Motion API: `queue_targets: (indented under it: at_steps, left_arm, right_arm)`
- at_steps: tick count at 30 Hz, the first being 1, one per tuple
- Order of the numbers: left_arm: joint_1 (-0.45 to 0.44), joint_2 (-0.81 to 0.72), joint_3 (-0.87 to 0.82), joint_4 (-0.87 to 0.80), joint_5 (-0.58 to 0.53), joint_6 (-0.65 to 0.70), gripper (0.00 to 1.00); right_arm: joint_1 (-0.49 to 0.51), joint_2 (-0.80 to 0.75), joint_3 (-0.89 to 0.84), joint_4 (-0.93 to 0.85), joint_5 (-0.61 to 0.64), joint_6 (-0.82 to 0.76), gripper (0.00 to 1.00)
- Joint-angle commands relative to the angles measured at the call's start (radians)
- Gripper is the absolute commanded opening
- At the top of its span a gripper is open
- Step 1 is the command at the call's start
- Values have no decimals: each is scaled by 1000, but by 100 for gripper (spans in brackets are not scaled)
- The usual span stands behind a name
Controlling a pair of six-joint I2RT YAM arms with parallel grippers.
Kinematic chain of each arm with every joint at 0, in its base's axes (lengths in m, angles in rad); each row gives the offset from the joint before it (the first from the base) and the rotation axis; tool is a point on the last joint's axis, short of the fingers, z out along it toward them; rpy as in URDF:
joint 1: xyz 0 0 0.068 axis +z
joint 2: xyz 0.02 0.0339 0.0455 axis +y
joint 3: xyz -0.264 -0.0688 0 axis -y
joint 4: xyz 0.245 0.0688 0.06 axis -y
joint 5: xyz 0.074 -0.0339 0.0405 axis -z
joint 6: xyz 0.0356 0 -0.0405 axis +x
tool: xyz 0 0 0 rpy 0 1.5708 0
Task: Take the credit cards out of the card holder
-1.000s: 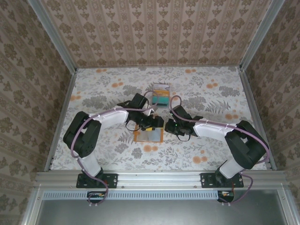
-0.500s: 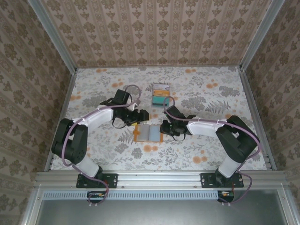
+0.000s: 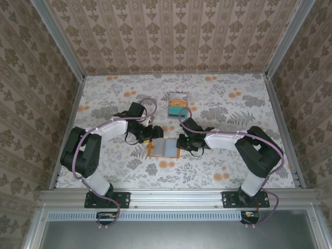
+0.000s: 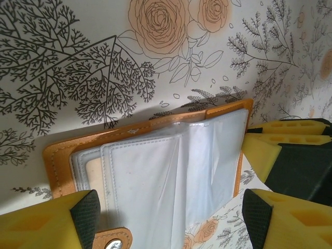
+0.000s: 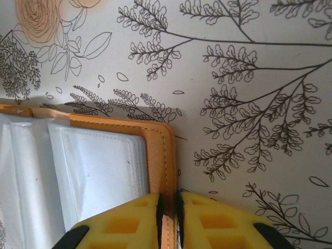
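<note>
tbl (image 3: 104, 104): floral cover | card holder (image 3: 165, 148) open, flat, ctr | credit cards (image 3: 178, 105) together farther back, apart

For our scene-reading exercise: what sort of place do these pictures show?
Likely a robot test booth: a left arm and right arm bolted to a metal rail, wallpapered walls boxing in a floral table.

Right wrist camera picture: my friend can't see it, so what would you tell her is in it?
The right gripper pinches the orange edge of the open card holder between its yellow fingers, at the bottom. Clear plastic sleeves show inside the holder, which lies on a table printed with flowers and ferns.
</note>
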Motion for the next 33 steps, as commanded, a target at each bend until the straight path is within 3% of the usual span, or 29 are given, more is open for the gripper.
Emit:
queue_targets:
  at_steps: [1, 24, 28, 33]
  left_arm:
    - [5, 32, -15, -25, -4, 29, 76]
    - [-76, 77, 5, 48, 73, -5, 78]
    - [-79, 66, 10, 48, 76, -7, 81]
    - [-81, 56, 10, 49, 80, -10, 93]
  right_arm:
    - [8, 16, 27, -21, -15, -17, 20]
    - [8, 37, 31, -17, -21, -16, 20]
    - [8, 32, 29, -19, -20, -15, 20]
    - [8, 25, 24, -20, -16, -13, 20]
